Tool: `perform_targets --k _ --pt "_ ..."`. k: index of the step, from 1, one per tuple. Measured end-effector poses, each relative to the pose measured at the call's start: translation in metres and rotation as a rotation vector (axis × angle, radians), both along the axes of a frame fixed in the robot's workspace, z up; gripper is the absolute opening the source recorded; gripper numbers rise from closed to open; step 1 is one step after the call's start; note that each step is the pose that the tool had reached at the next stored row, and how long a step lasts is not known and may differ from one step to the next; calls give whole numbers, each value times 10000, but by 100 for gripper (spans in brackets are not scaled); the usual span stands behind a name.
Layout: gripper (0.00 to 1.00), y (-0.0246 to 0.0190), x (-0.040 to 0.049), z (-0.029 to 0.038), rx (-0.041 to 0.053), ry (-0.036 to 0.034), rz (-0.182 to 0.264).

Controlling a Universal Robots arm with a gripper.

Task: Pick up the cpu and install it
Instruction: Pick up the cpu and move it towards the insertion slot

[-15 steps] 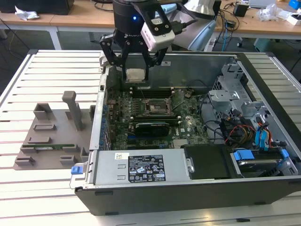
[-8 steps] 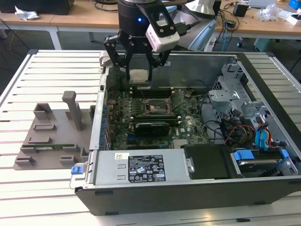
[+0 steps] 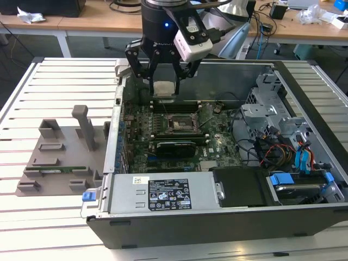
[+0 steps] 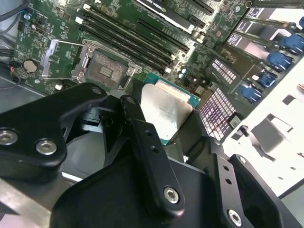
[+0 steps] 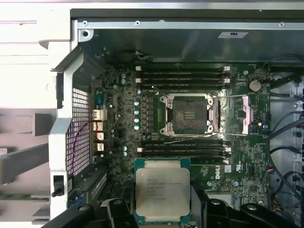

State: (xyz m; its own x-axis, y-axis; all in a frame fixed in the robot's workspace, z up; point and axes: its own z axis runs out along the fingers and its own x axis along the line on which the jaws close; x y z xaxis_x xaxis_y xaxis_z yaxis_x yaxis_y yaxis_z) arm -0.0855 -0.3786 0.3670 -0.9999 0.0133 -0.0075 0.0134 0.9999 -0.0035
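Roughly by size. White slatted metal table (image 3: 60, 81) carries everything.

Open dark-grey desktop computer case (image 3: 217, 231) lies on its side, lid off. Contents:
- green motherboard (image 3: 217, 145) on the case floor
- silver power-supply box w/ label (image 3: 163, 193) along the near wall
- grey metal drive cage (image 3: 272, 114) w/ blue clips and cable bundle, toward the exterior view's right

Flat grey plastic fixture tray w/ upright posts (image 3: 60, 160) sits on the table just beside the case, exterior view's left. One of its slots holds a long narrow green memory stick (image 3: 54, 169).

Black two-finger gripper (image 3: 164, 85) hangs over the far part of the motherboard, inside the case outline. Fingers (image 5: 114, 213) are clamped on opposite edges of the cpu.

Black-framed square socket (image 5: 186, 114) sits mid-board between rows of long black memory slots (image 5: 183, 76). Its contact field is exposed, w/ the metal retention frame (image 5: 244, 114) swung aside.

Silver-topped square cpu (image 5: 162, 192) is held level, top plate up, clear of the board. It's apart from the socket, over the slot rows beside it.
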Motion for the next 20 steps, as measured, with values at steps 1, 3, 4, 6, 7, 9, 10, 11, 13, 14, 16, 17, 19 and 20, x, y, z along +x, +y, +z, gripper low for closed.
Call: perform_targets --k 1,3,4,6,7,9,10,11,13,14,16,17,19,20 --pt "55 0 8 -3 0 1 0" --pt "55 0 30 -12 1 3 0" --pt "55 0 38 -15 0 5 0" --pt "55 0 60 -25 0 7 0" --pt "55 1 71 -30 0 9 0" --pt "55 1 88 -38 1 11 0" --pt "55 1 99 -44 0 13 1" --pt "55 1 105 -49 1 14 0" --pt "55 2 123 -63 0 17 0" --pt "55 3 129 -74 -2 19 0" --pt "55 19 136 -140 1 19 1" --pt "55 155 206 -264 -57 26 14" --pt "55 210 334 -344 -102 40 23" --pt "55 213 343 -352 -104 41 23"
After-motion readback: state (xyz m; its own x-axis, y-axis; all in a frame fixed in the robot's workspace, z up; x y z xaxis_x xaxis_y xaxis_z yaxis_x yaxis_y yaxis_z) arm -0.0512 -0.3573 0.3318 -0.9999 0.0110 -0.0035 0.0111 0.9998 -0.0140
